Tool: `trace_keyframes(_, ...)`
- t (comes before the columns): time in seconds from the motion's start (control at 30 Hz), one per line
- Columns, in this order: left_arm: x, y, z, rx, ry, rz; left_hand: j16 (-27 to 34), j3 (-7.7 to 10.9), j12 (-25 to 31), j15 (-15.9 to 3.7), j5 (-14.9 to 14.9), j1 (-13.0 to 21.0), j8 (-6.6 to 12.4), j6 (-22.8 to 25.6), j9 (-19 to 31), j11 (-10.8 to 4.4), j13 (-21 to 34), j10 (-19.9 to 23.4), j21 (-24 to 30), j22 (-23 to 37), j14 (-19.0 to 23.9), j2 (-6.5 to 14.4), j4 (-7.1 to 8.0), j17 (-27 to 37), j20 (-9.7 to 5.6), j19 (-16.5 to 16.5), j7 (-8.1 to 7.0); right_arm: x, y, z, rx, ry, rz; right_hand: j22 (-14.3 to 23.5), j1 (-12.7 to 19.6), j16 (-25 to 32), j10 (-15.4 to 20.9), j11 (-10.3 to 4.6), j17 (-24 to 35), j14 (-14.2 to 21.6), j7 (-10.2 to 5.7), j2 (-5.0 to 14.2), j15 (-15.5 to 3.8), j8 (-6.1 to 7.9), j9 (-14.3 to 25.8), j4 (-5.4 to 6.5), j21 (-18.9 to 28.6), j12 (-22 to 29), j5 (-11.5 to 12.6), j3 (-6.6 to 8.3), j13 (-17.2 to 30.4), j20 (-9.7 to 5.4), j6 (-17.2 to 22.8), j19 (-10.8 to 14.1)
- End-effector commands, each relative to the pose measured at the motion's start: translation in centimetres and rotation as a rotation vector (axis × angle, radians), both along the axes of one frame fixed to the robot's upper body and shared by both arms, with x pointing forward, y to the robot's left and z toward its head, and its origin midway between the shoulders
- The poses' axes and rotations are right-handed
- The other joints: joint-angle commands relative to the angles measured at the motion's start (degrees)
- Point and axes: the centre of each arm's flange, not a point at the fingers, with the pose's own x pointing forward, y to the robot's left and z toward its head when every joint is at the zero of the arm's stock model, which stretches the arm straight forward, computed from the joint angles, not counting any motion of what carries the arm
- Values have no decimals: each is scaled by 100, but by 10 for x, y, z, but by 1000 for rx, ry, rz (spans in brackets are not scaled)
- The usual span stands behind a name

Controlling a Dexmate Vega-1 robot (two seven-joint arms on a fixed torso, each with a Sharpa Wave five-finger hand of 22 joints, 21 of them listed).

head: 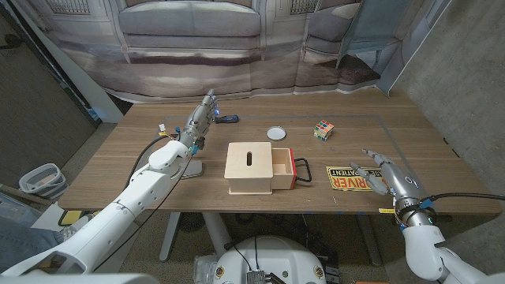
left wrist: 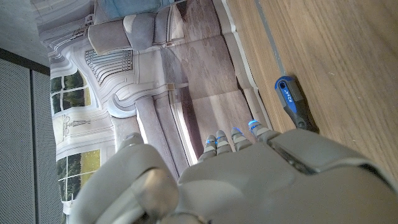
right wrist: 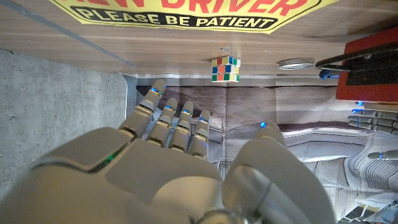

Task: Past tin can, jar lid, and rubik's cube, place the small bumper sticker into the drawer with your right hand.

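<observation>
Beside bumper sticker (head: pixel 349 178): right hand (head: pixel 387 176) fingers spread, empty | left hand (head: pixel 199 118) empty

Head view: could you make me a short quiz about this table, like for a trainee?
1. True or false: the red drawer of the wooden box is pulled open.
2. What lies nearest the right hand? A) jar lid B) bumper sticker C) Rubik's cube
3. Fill in: the left hand holds ____.

Key: 1 true; 2 B; 3 nothing.
</observation>
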Motion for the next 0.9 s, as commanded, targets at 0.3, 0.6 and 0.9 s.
trace_keyframes(0.3,0,3,-6,-9,7,0,27,-45,19,29,29,27,9,27,13,-1,-3,-46,9,35,-37,54,1,7,-83,-72,16,4,0,-6,-62,43,-70,21,118,-22,26,-36,26,41,-43,-68,160,-3,22,-107,-16,-3,29,-31,39,268,71,46)
trace_keyframes(0.6,4,3,-6,-1,10,-7,28,-56,22,27,30,30,8,28,14,10,-3,-38,10,35,-37,59,0,7,-80,-76,15,7,2,-3,-76,72,-94,23,158,-74,-52,-46,30,-45,-62,-80,256,-48,24,-132,-76,-44,40,-38,44,409,3,-40)
trace_keyframes(0.9,4,5,-2,-9,-2,-6,31,-66,23,33,29,32,12,43,14,39,-3,-35,10,36,-32,64,0,7,-78,-78,15,9,-1,-3,-91,103,-119,23,193,-84,-57,-68,32,-62,-69,-92,204,-55,25,-153,-94,-50,47,-42,47,499,5,-51)
